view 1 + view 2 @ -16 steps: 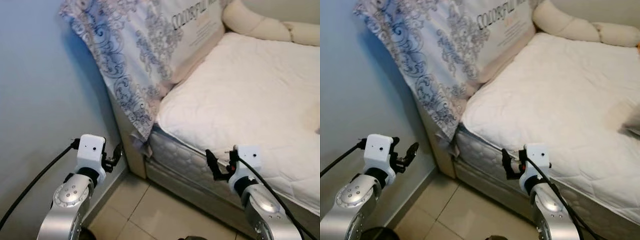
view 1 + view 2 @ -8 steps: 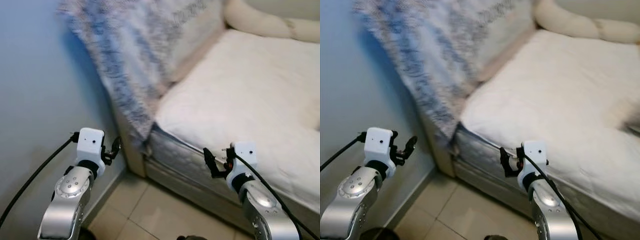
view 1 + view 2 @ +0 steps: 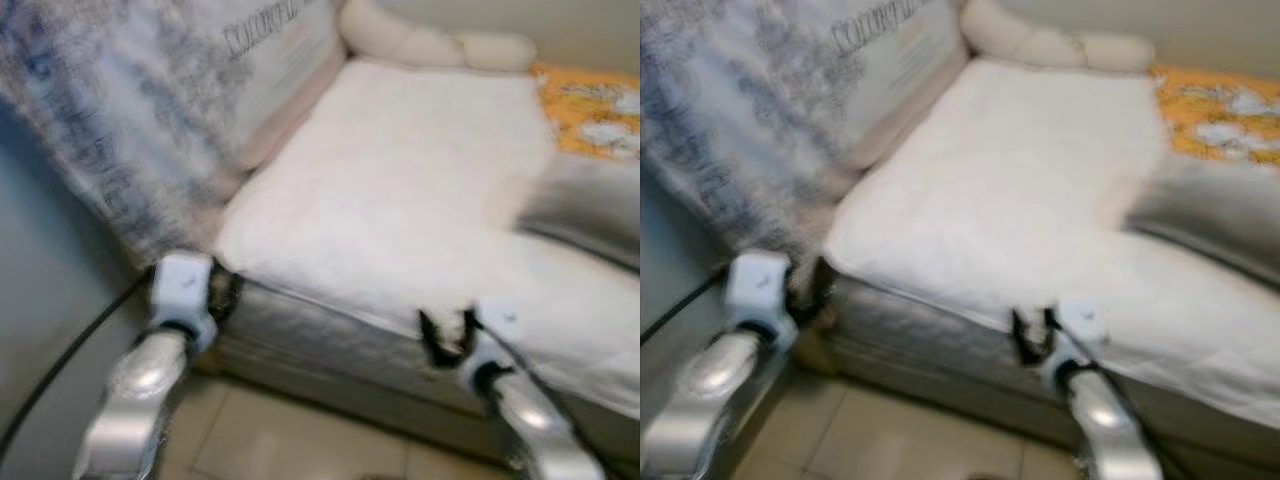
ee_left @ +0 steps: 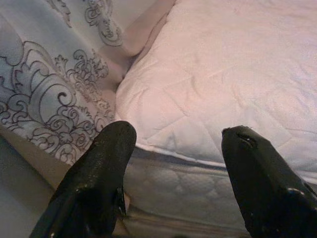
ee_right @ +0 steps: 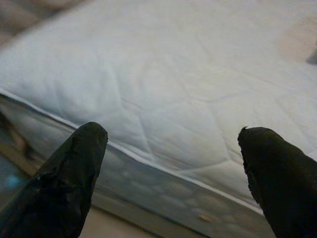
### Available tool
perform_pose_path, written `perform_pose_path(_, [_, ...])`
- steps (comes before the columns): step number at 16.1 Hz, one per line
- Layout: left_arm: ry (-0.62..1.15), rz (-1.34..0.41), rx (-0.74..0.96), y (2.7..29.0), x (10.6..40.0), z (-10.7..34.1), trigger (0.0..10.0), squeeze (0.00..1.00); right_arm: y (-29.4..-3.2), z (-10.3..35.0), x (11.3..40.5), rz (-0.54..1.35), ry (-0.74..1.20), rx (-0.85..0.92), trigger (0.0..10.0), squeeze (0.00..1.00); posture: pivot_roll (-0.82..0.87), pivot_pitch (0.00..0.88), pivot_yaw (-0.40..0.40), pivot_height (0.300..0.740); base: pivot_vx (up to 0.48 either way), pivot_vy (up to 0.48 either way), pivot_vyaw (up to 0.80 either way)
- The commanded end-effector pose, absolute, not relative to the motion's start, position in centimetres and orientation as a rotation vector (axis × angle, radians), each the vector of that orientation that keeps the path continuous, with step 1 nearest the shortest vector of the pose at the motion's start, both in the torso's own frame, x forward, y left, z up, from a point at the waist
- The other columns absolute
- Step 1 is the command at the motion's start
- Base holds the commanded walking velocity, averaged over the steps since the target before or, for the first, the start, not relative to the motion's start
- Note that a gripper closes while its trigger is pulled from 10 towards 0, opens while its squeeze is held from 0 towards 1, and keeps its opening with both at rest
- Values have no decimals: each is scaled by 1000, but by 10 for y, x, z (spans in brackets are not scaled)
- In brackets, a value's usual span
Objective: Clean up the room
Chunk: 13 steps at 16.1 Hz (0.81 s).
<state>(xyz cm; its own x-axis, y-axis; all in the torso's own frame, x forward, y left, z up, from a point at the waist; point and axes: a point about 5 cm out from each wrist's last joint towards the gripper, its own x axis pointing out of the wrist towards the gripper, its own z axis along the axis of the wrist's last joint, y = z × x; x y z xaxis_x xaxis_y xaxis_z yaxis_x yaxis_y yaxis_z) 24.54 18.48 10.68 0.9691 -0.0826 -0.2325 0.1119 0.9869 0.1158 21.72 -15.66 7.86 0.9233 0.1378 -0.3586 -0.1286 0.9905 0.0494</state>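
**Room tidy-up: no item in hand, work not visibly begun**

Progress: judged from the present views, the robot stands at the bed's corner with nothing picked up. What must be cleared is not plain; the head views are blurred. The likely candidates lie on the far side of the bed.

Bed: large, covered in a white quilted pad, soft and stitched in a diamond pattern, with a piped seam at the mattress edge. The mattress side is pale grey and quilted.

Patterned cover: white cloth with grey scrollwork, draped at the head of the bed.

Bolster: cream, rounded and padded, along the far edge.

Orange printed cloth and a grey item beside it: on the bed's far right; the material cannot be told.

Floor: beige tiles.

Left hand: black fingers spread wide, empty, near the mattress corner.

Right hand: fingers wide apart, empty, facing the mattress edge.
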Motion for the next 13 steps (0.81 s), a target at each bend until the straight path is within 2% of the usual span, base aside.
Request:
perform_pose_path(1, [217,-110,126,180,247,109,10000,0,-161,80,219,125,364,17,10000,0,-89,0,12,740,0,-379,0])
perform_pose_path(4, [210,-110,142,177,247,109,10000,0,-168,73,221,111,384,3,10000,0,-80,0,4,740,0,-374,-800])
perform_pose_path(7, [198,-110,128,175,247,110,10000,0,-170,72,219,122,387,-13,10000,0,-93,0,8,740,0,0,-717])
perform_pose_path(13, [172,-169,144,169,251,113,10000,0,-166,68,223,117,372,-11,10000,0,-96,0,7,740,45,0,0])
